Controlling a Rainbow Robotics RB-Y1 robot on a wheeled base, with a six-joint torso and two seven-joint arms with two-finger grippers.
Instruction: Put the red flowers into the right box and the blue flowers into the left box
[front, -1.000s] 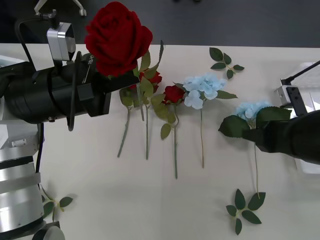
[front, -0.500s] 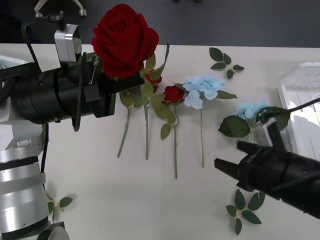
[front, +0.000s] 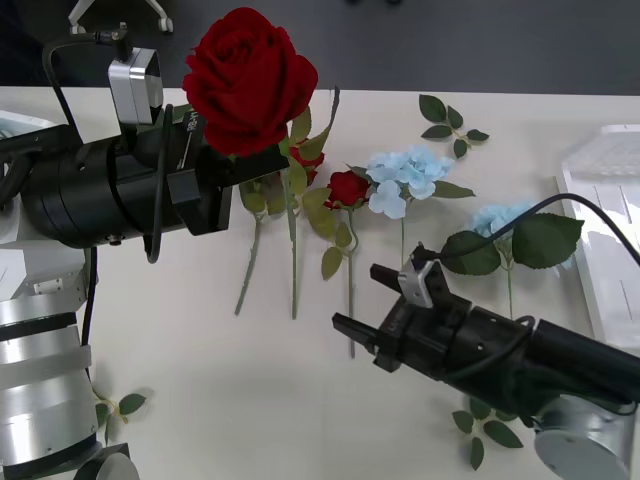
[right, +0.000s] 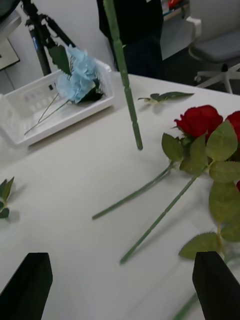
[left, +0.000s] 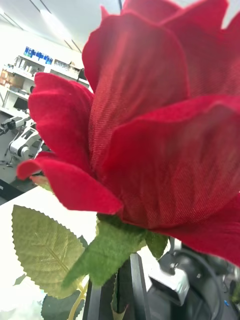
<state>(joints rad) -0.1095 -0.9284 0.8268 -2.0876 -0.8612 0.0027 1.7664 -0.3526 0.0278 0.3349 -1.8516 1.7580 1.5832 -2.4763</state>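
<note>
My left gripper (front: 258, 162) is raised above the table's left side, shut on the stem of a red flower (front: 250, 78). In the left wrist view its bloom (left: 150, 125) looms close above the fingers (left: 127, 292). Its stem (right: 123, 80) hangs free. Three more red flowers (front: 347, 187) lie mid-table, and their stems (right: 165, 212) lie ahead of my right gripper (right: 120, 257). That gripper (front: 355, 297) is open, low over the table centre. Blue flowers (front: 405, 170) (front: 500, 215) lie on the table. The left box (right: 30, 125) holds a blue flower (right: 77, 75). The right box (front: 610, 230) sits at the right edge.
Green leaf sprigs lie at the back (front: 447, 125), at the front right (front: 490, 420) and at the front left (front: 110, 405). Bare tabletop (front: 250, 380) lies in front of the stems. Beyond the table's far edge is dark floor and a chair base.
My right arm has swung from beside the right-hand blue flower leftward to the table centre, fingers open. My left arm shifted slightly with the red flower, then held still.
</note>
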